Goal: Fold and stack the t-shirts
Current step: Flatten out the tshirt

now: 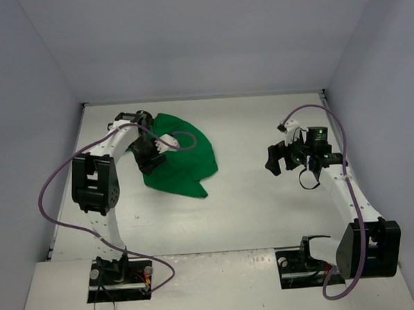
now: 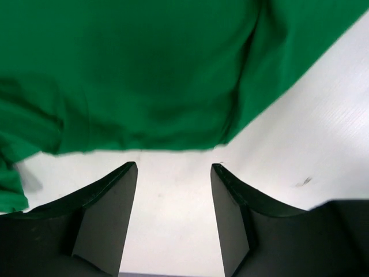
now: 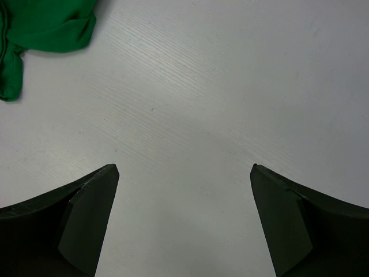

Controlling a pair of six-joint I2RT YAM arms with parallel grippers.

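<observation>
T-shirt [image 1: 183, 160]: bright green, spread mostly flat on the surface [image 1: 237, 209], left of centre, toward the far wall. Not folded, mostly smooth w/ a few creases. One pointed corner sticks out toward the near side.

Your left pincer [image 1: 150, 154]: top view puts it over the shirt's left part, arm reaching in from the left. Wrist view shows the fingers [image 2: 109, 196] partway apart w/ only bare white surface betw. them. The cloth edge lies just past the tips, not in the gap. Nothing held. The tips don't touch the surface.

Your right pincer [image 1: 277, 160]: over the right half, well apart from the shirt. Jaws spread wide, nothing betw. them, bare surface below. Its wrist view catches a bit of green at the upper-left corner, far from the tips.
</observation>
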